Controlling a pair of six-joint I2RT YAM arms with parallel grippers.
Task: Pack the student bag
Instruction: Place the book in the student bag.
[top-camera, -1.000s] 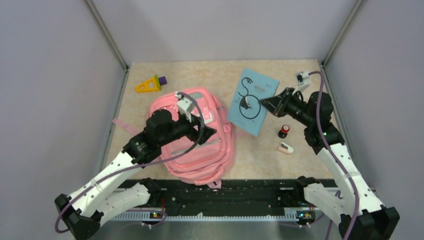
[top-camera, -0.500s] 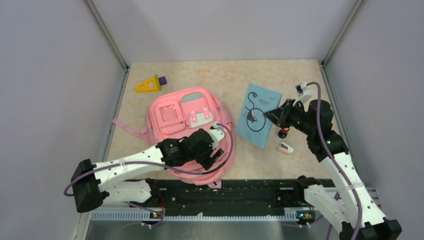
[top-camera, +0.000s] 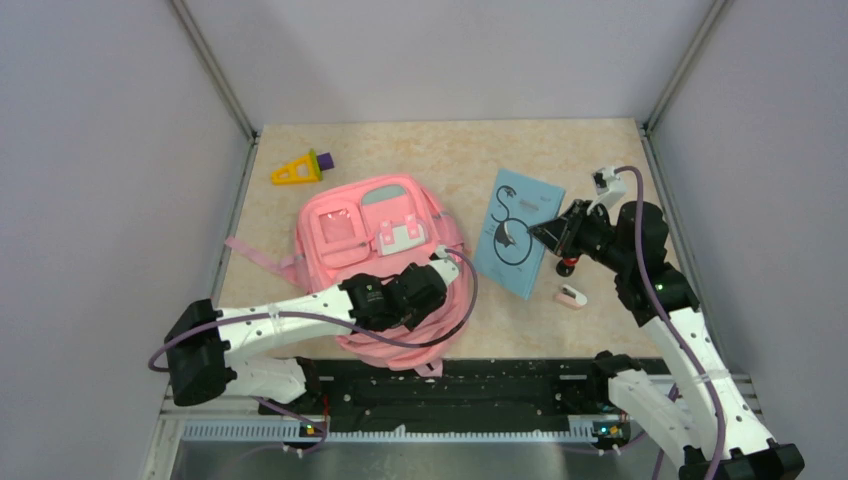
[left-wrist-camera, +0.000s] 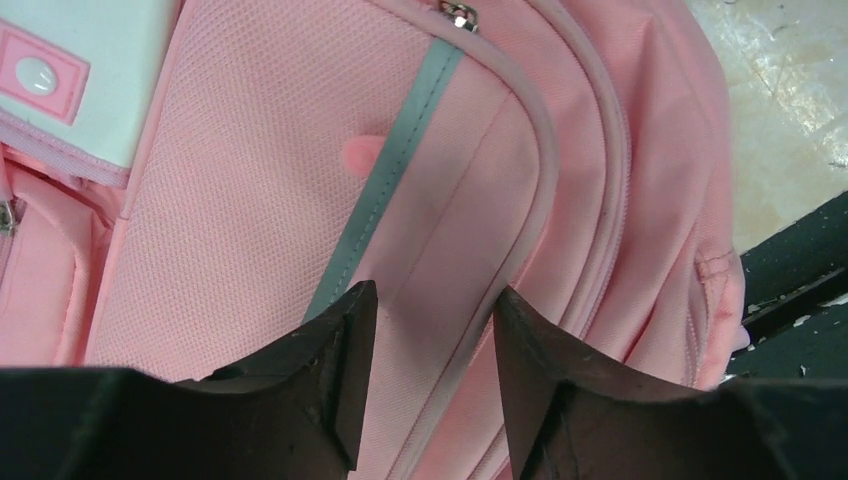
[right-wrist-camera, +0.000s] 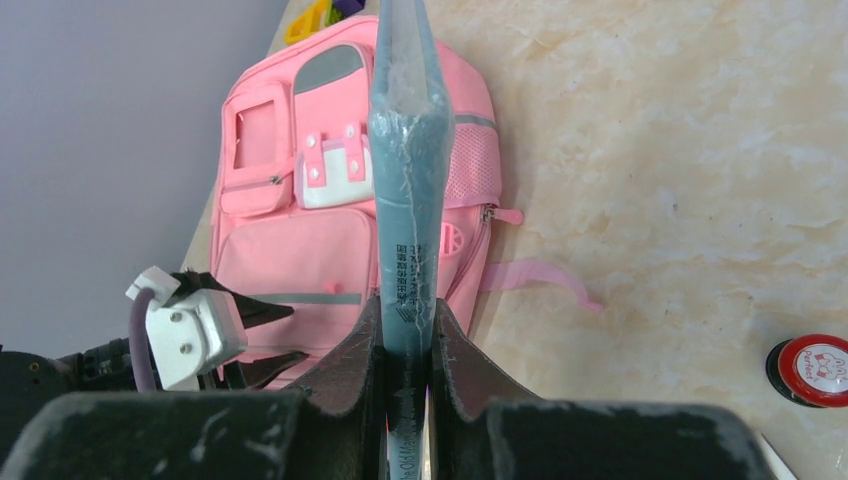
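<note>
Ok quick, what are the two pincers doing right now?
Left pincer: open, over the backpack, holding nothing.
Right pincer: closed on the blue book.

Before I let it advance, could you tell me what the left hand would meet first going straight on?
The student bag: the left hand points, jaws apart, at its pink front panel beside the grey-green stripe. Nothing shows between them, though the gap's depth is unclear.

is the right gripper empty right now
No, the right gripper is clamped on the edge of the teal book, which stands upright between its fingers.
</note>
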